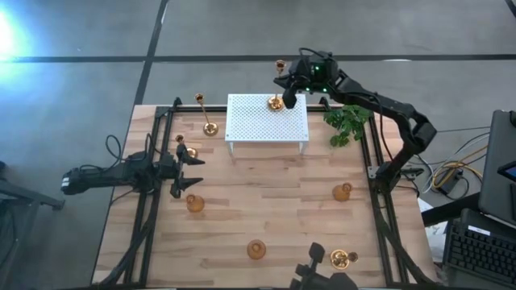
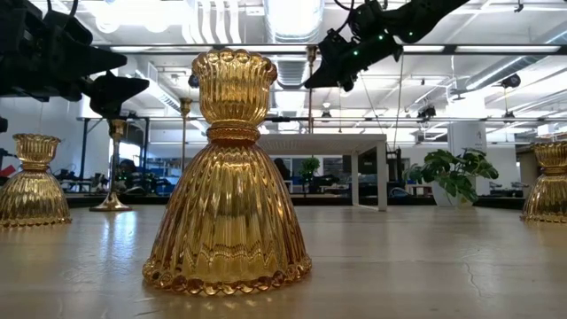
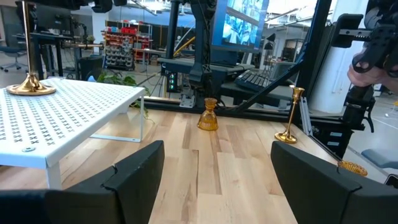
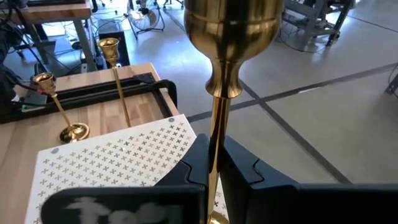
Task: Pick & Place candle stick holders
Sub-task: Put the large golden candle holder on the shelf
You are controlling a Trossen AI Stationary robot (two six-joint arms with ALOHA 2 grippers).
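Right tool (image 4: 212,167): closed on the thin stem of a tall candle stick holder (image 1: 276,102), whose round base sits on the white perforated stand (image 1: 268,118) near the stand's far edge, just right of its middle; the stem runs up between the two fingers, the cup above them.
White perforated stand: by the far edge of the surface (image 1: 266,217), at its middle.
Left tool (image 1: 184,171): fingers spread wide with nothing between them, over the left side of the surface, pointing toward the right edge.
Nearest to left tool: a tall holder (image 1: 181,147) just beside its far finger; a squat amber holder (image 1: 194,203) just on its near side, apart from both fingers.
Another tall holder (image 1: 207,122): by the far left corner, left of the stand.
Second squat holder (image 1: 256,250): near the front edge, about the middle.
Third squat holder (image 1: 343,192): near the right edge.
Flat-looking gold holder (image 1: 343,258): by the front right corner.
Green plant sprig (image 1: 347,122): by the far right corner, just right of the stand.
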